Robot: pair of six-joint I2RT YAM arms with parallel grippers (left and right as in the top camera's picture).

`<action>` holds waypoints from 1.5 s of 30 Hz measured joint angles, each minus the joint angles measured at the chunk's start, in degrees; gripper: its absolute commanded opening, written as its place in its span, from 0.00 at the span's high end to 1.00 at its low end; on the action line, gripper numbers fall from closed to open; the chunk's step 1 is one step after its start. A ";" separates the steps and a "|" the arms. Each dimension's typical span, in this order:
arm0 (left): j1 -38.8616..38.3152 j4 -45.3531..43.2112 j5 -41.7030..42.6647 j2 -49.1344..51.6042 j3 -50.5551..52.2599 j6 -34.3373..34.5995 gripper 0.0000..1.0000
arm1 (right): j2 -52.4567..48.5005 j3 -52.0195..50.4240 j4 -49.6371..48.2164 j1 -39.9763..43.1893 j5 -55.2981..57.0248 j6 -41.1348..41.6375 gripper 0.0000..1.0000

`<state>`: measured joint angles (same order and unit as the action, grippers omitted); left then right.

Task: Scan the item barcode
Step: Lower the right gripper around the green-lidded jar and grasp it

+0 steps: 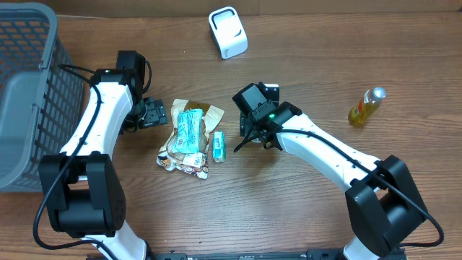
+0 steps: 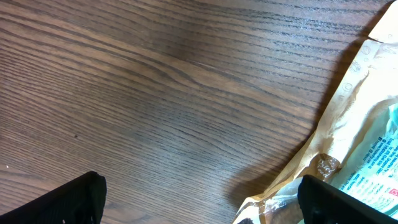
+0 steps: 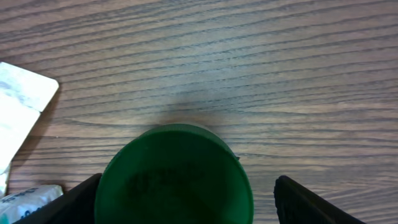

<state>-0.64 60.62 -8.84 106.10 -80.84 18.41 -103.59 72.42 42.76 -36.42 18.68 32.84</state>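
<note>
A round green-topped item (image 3: 174,180) stands on the table between my right gripper's (image 3: 186,202) fingers. The left finger (image 3: 74,202) touches its rim, while the right finger (image 3: 311,202) stands a gap away, so the jaws are open around it. In the overhead view my right gripper (image 1: 253,139) hides this item. A pile of snack packets (image 1: 188,137) with a teal pack on top lies left of it, beside a small teal box (image 1: 219,146). My left gripper (image 1: 154,113) is open at the pile's left edge, and one finger (image 2: 348,202) is over a beige packet (image 2: 354,112).
A white scanner-like device (image 1: 227,32) stands at the back centre. A bottle of yellow liquid (image 1: 365,107) stands at the right. A grey wire basket (image 1: 29,94) fills the left side.
</note>
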 measured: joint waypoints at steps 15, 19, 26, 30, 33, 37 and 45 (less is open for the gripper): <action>0.00 0.00 0.00 0.00 0.00 0.00 0.00 | 0.00 6.23 16.65 7.98 -1.95 2.97 0.02; 0.00 0.00 0.00 0.00 0.00 0.00 0.00 | 0.00 7.87 17.11 9.40 -2.89 1.73 0.00; 0.00 0.00 0.00 0.00 0.00 0.00 0.00 | 0.00 7.89 15.28 10.10 -4.92 0.35 0.00; 0.00 0.00 0.00 0.00 0.00 0.00 0.00 | 0.00 7.89 13.88 10.19 -5.73 0.11 0.04; 0.00 0.00 0.00 0.00 0.00 0.00 0.00 | 0.00 7.87 12.76 10.21 -5.95 0.02 0.08; 0.00 0.00 0.00 0.00 0.00 0.00 0.00 | 0.00 7.08 10.95 10.19 -5.53 -0.11 0.11; 0.00 0.00 0.00 0.00 0.00 0.00 0.00 | 0.00 3.58 7.63 10.19 -4.68 -0.04 0.26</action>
<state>-0.64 60.62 -8.84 106.10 -80.84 18.41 -103.59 76.01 50.39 -26.24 14.00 32.80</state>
